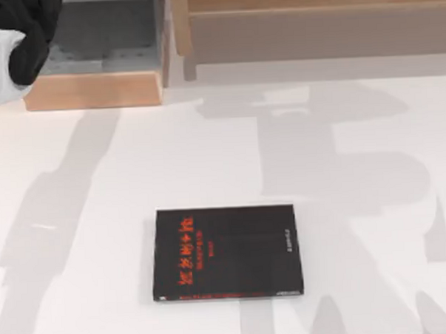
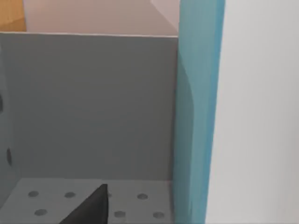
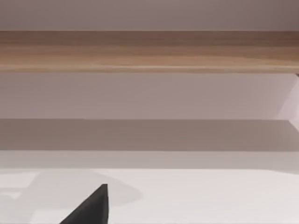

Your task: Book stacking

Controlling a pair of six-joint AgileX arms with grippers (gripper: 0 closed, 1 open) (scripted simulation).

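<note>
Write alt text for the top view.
A thin black book with red lettering lies flat on the white table, near the front centre. The left arm sits at the far left corner beside a wooden-edged grey tray.

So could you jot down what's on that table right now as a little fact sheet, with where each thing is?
black book: lies flat on the white table, front centre, red lettering facing up
light-blue book: close in front of the left wrist camera, standing on edge inside a grey compartment with a dotted floor
left arm: far left corner of the top view, at the wooden-edged grey bin
wooden shelf: along the far side, right of the bin
stacking: not yet done, books apart
</note>
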